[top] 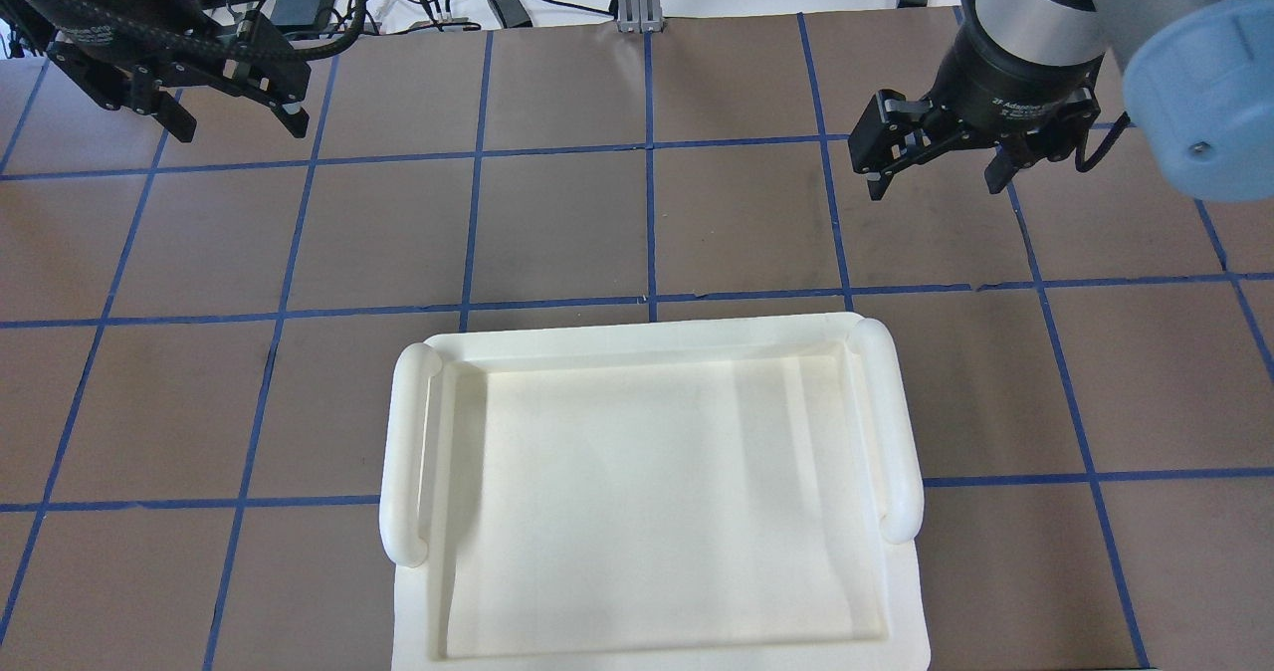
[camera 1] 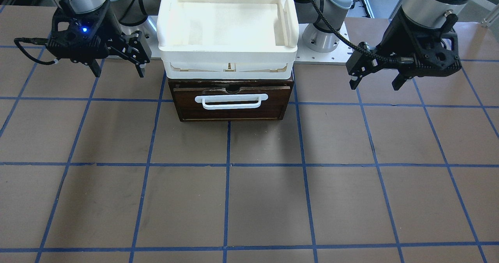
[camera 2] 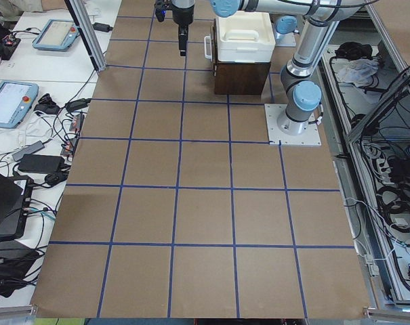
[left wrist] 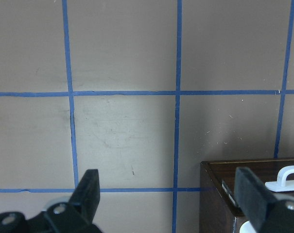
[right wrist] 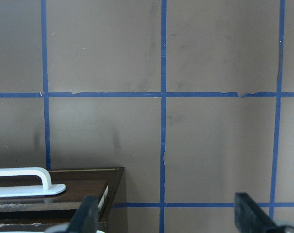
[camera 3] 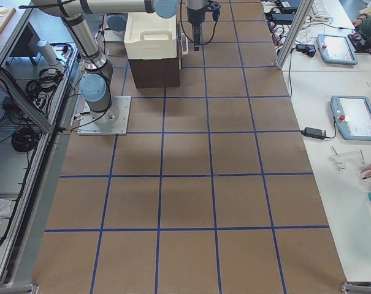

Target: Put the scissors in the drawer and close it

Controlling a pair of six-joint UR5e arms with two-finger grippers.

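Note:
The drawer (camera 1: 187, 105) is pushed in, its dark brown front with the white bar handle (camera 1: 232, 101) flush with the cabinet under the white tray. The scissors show in no view. My left gripper (camera 1: 375, 84) hangs open and empty over the table beside the drawer; in the overhead view it (top: 242, 128) is at the far left. My right gripper (camera 1: 119, 72) is open and empty on the other side (top: 936, 185). The left wrist view shows the drawer's corner (left wrist: 219, 194), the right wrist view its other corner (right wrist: 83, 182).
A white foam-like tray (camera 1: 228, 52) sits on top of the drawer cabinet and hides it in the overhead view (top: 408, 452). The brown table with a blue tape grid (camera 1: 265, 200) stretches in front. The arm bases (camera 1: 323, 36) stand behind the cabinet.

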